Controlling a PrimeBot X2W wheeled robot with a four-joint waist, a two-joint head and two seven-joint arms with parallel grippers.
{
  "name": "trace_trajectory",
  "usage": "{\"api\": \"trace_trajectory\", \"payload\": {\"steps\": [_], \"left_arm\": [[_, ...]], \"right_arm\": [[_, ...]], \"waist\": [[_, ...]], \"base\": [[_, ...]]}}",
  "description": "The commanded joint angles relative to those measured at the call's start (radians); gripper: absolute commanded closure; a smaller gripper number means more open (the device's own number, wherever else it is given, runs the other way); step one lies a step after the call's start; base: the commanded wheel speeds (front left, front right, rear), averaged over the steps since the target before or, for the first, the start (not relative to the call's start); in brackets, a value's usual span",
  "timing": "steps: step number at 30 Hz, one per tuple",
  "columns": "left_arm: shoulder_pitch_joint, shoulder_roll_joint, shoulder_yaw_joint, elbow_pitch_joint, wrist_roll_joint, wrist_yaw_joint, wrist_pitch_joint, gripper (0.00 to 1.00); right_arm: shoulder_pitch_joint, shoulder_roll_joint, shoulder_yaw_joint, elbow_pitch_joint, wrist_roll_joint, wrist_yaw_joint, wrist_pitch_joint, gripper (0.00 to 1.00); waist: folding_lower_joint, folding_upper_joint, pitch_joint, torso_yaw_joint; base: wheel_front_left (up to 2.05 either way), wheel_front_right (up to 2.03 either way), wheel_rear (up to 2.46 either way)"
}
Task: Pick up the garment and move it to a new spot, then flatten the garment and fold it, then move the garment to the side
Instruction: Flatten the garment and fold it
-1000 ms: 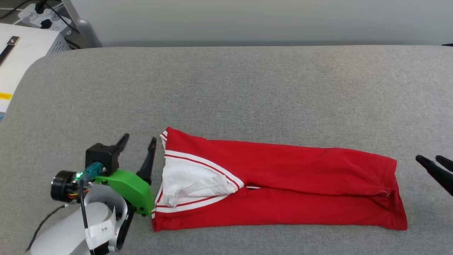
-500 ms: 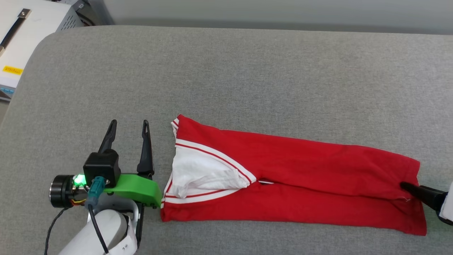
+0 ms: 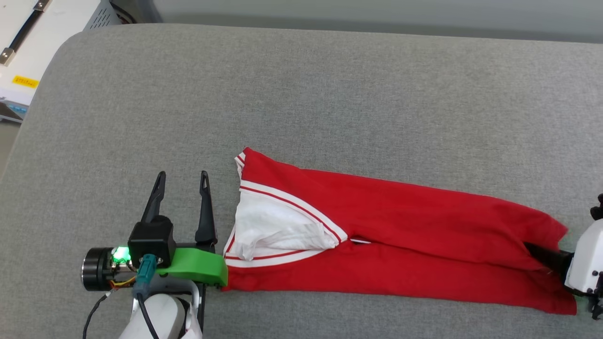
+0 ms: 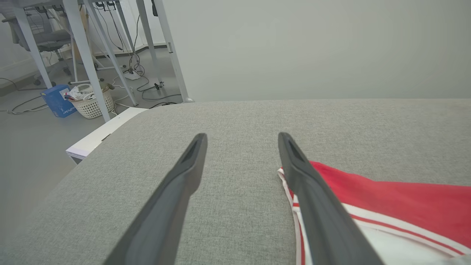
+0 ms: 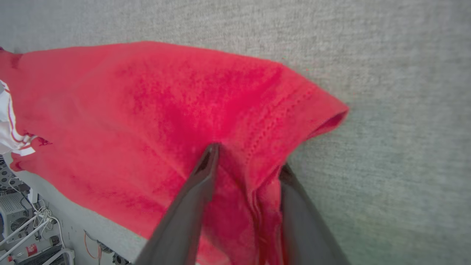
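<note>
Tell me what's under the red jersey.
The jersey lies on a grey padded surface. At its hem, one jaw of the right gripper sits beneath a fold. Anything under the cloth's middle is covered.

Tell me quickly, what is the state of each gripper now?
Left gripper: open, holding nothing, beside the red jersey.
Right gripper: closing, fingers astride the jersey's hem fold, not yet shut.

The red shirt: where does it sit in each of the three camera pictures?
Head view: garment across the lower middle, reaching the right edge.
Left wrist view: garment in the lower right corner.
Right wrist view: garment over left and centre.
Shared landmark: its white panel.
</note>
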Motion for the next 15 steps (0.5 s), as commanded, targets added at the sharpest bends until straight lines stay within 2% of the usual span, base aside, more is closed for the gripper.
{"api": "trace_trajectory", "payload": {"steps": [1, 12, 15], "left_arm": [[0.018, -0.01, 0.013, 0.003, 0.019, -0.011, -0.006, 0.0], [0.07, -0.071, 0.11, 0.019, 0.099, -0.115, -0.006, 0.0], [0.084, -0.082, 0.13, 0.027, 0.11, -0.138, -0.006, 0.0]], "right_arm": [[0.017, 0.032, 0.031, 0.016, 0.003, 0.0, 0.002, 1.0], [0.014, -0.154, -0.069, 0.126, 0.018, 0.0, -0.051, 1.0], [0.025, -0.182, -0.077, 0.128, 0.024, 0.0, -0.043, 1.0]], "waist": [[0.0, 0.0, -0.009, -0.008], [0.0, 0.0, -0.075, -0.021], [0.0, 0.0, -0.093, -0.02]], "base": [[0.0, 0.0, 0.0], [0.0, 0.0, 0.0], [0.0, 0.0, 0.0]]}}
